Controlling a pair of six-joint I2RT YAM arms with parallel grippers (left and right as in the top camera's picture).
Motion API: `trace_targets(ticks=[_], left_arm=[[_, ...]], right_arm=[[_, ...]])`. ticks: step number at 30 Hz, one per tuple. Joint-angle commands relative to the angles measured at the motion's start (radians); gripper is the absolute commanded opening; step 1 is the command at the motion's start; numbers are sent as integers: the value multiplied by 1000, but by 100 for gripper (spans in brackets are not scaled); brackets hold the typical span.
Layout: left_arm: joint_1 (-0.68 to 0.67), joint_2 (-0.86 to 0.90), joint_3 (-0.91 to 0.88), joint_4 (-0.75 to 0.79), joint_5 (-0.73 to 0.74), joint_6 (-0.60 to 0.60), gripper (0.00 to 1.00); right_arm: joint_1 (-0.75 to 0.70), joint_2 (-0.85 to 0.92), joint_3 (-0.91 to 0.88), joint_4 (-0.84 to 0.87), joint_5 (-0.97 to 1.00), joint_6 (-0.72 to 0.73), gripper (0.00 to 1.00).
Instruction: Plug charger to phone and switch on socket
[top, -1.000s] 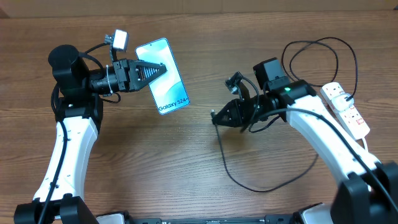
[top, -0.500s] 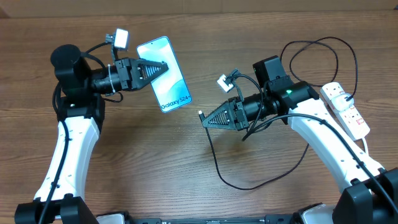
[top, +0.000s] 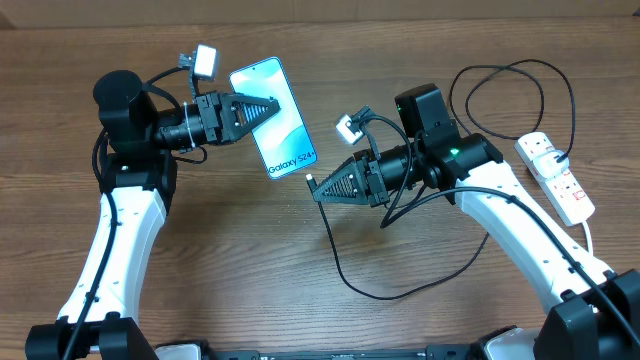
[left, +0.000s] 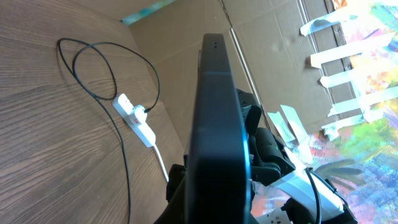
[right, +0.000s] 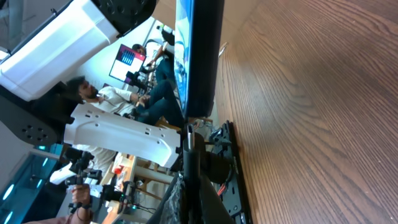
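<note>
While phone (top: 278, 118) and charger (top: 311, 180) are clamped by left claw (top: 262, 108) and right claw (top: 319, 189), plugging and socket (top: 556, 176) switching are left undone.

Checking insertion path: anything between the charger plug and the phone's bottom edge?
Nothing. The overhead view shows only a small open gap between the charger plug and the phone; the right wrist view agrees.

Switch state of the socket (top: 557, 176) too small overhead; phone (left: 217, 124) edge-on, screen unseen, in the left wrist view
</note>
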Motion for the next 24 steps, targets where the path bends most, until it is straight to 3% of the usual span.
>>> trace_targets(ticks=[1,24], left_arm=[[-7,-16,11,12,-12,-4,4],[-28,-16,11,12,-22,-3,4]], right_arm=[[4,-3,5,14,-3,41,4],[19,-3,5,97,24,126,4]])
